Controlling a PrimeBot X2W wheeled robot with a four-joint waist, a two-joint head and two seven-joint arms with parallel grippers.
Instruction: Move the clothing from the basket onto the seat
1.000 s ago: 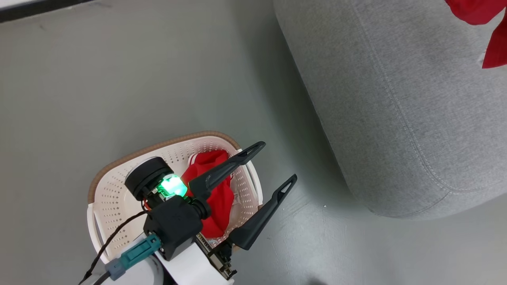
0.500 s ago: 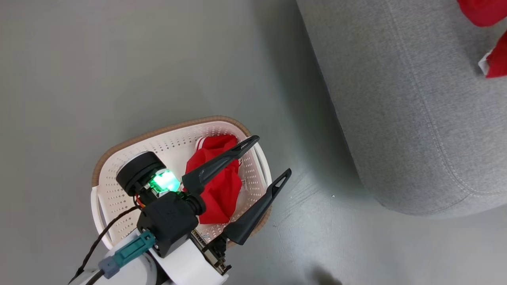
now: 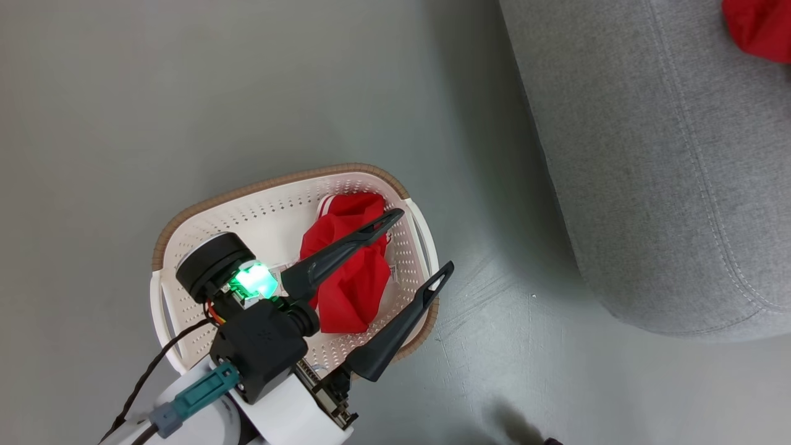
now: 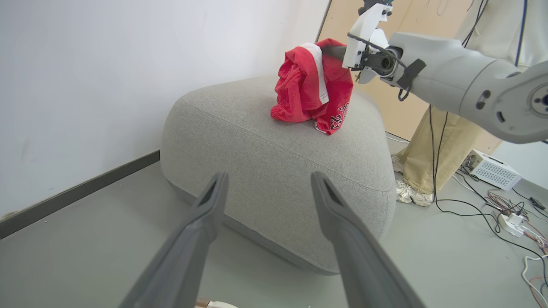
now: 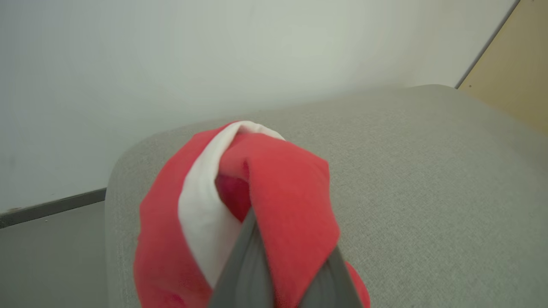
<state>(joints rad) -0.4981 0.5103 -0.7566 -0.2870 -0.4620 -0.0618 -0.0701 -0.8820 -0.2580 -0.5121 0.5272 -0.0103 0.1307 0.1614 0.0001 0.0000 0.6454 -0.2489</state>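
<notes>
1. Since a second ago the head camera has swung, so the basket (image 3: 247, 213) and the seat (image 3: 649, 161) sit further right in its view. Measured against the basket, the left gripper (image 3: 424, 240) has come inward: its outer fingertip, then well off the rim, is now close beside it.
2. The left jaws stand wide apart with nothing between them. The loose red garment (image 3: 349, 278) lies in the basket under the inner finger, which crosses over it. The gap between the jaws sits over the basket's right side.
3. The right gripper (image 4: 333, 51) is clamped on the held red garment (image 4: 306, 92). The fabric bunches up over and around both fingers, with its white stripe just left of them in the right wrist view.
4. The held red garment hangs below the right jaws, its lower folds down on the seat's top. The seat lies ahead of the left jaws, well apart from them.
</notes>
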